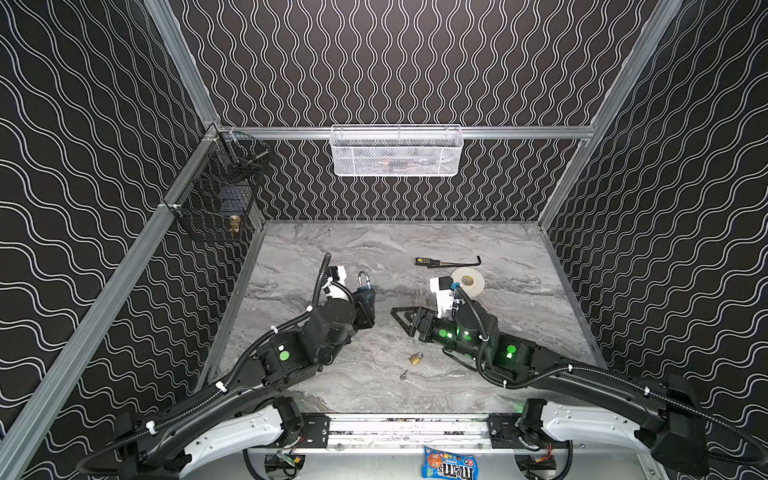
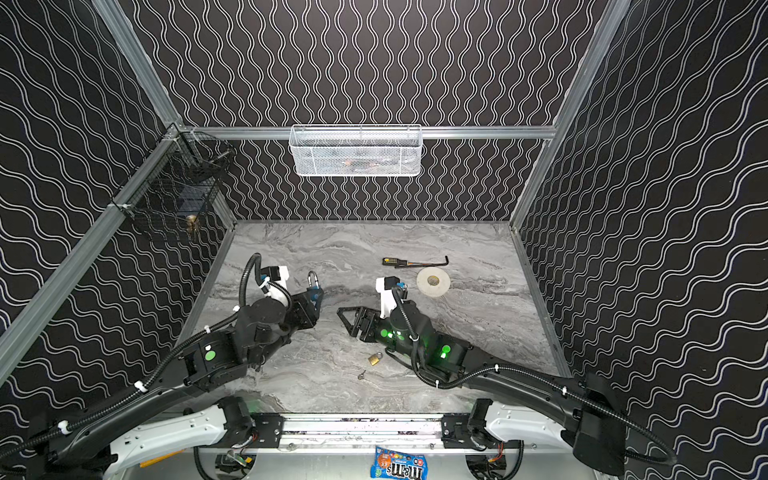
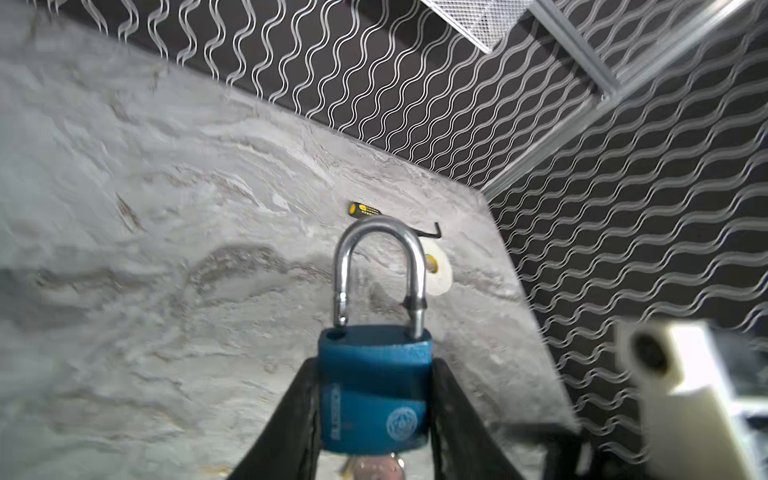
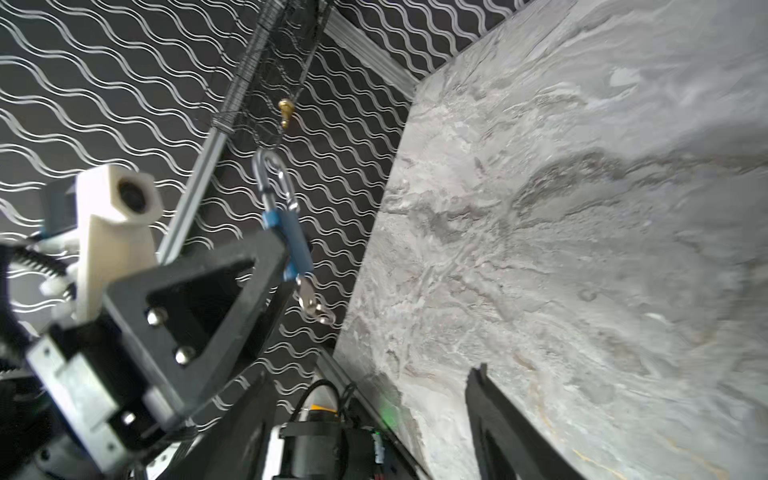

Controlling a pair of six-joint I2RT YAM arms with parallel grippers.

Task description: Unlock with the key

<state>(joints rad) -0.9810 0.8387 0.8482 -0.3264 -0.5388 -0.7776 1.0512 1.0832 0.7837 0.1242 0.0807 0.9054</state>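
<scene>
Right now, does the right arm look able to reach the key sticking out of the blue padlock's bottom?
Probably yes. The right tool is open, empty and near the key, which juts from the bottom of the blue padlock held in the left tool. Nothing lies between them.

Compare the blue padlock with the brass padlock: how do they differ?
The blue padlock is clamped in the left gripper, above the table; the brass padlock lies loose on it. The blue padlock carries a key in its base; a small key lies apart from the brass padlock.

Black arms (image 1: pixel 602 386), corrugated cables (image 1: pixel 319 282), green lights (image 1: pixel 284 355)
</scene>
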